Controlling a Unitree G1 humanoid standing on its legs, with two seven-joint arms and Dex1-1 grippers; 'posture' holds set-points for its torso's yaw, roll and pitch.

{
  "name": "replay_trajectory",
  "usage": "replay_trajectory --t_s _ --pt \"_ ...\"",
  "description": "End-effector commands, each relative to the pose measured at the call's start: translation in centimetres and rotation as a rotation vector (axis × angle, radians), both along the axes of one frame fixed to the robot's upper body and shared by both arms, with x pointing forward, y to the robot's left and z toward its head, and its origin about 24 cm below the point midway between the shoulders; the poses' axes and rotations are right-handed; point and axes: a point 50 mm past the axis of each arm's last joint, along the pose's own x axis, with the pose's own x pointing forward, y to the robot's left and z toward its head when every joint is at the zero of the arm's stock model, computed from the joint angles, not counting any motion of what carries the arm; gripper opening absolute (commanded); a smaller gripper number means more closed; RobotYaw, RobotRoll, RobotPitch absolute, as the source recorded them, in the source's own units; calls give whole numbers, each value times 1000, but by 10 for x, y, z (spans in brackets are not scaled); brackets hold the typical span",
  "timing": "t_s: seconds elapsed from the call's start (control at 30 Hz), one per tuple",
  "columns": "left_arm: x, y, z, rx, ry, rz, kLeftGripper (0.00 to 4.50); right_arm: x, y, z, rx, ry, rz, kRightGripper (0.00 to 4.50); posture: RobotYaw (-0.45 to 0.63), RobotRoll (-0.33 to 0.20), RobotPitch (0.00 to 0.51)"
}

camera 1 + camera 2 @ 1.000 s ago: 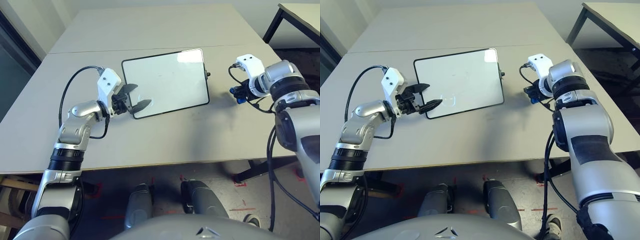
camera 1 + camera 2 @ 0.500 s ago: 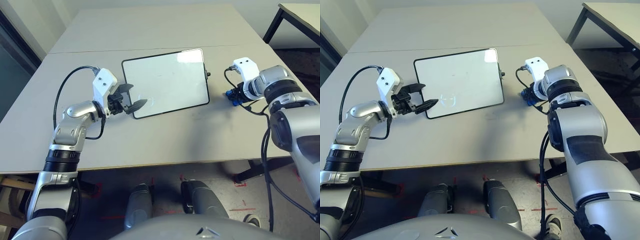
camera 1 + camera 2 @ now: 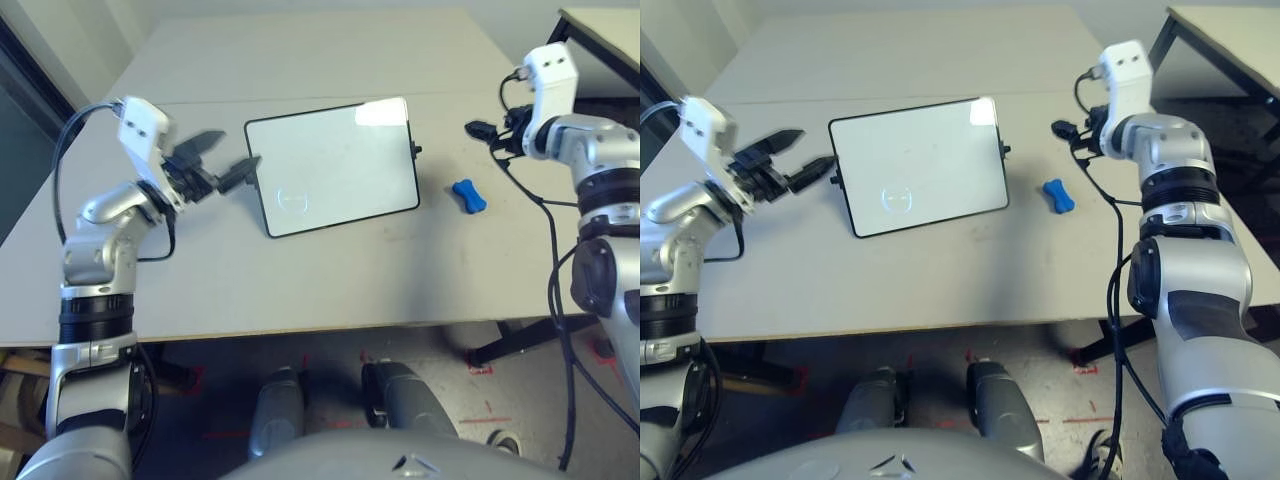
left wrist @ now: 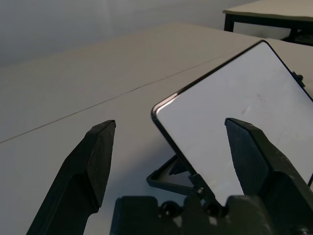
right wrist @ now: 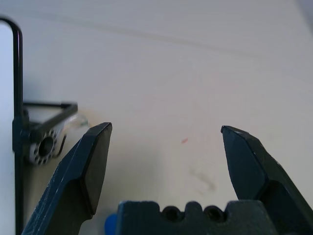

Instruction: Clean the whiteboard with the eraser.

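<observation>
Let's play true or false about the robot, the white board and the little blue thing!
1. The eraser lies on the table, to the right of the whiteboard. True.
2. The right end effector is holding the eraser. False: it is open and empty, raised above the table beyond the eraser.
3. The whiteboard is covered in red scribbles. False: only a faint circular mark shows on it.
4. The left end effector is open beside the whiteboard's left edge. True.
5. The eraser sits on the whiteboard. False: it lies apart from it, on the table.

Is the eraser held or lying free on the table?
Lying free: the eraser rests on the table, apart from the open right gripper.
</observation>
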Motion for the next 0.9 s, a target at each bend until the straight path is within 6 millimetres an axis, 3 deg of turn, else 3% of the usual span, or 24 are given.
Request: replay_trajectory --t_s 0.03,0.27,0.5,0.9 --pt "3 22 0 -54 -19 170 4500 -13 -15 -2 82 -153 -59 4483 -122 0 117" --pt "5 55 -11 -140 -44 404 4500 -33 -21 -28 118 -194 -74 4483 -126 0 118" --pt "0 73 -28 -197 -65 539 4500 -45 -21 -50 93 -174 -70 4483 -122 0 109" --pt "-4 87 -48 -238 -26 597 4500 -40 -14 -50 90 -184 -57 4483 -113 0 93"
